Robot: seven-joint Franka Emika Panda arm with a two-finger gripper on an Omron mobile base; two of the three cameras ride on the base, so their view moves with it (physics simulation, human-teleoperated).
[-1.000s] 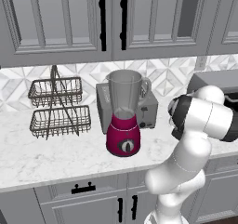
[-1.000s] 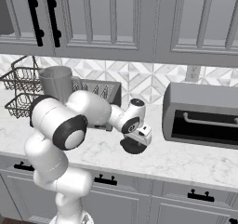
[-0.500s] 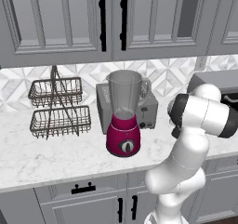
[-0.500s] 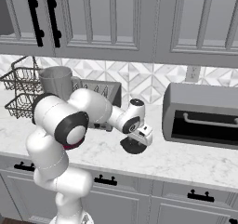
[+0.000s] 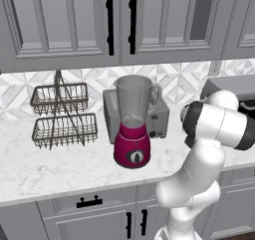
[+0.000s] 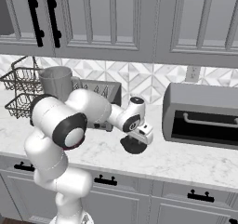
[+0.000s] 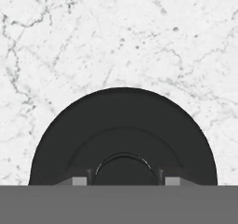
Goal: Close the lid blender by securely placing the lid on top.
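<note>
No readable text, labels, brands or numbers — none on anything

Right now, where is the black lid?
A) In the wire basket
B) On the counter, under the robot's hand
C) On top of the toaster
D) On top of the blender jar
B: the lid lies on the marble counter with the end effector down on it, and the blender jar's mouth is open.

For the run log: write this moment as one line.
phase: grasp lid | hand: shut on lid, low over marble counter | blender: jar open, left of the arm | next: lift lid to jar
</note>
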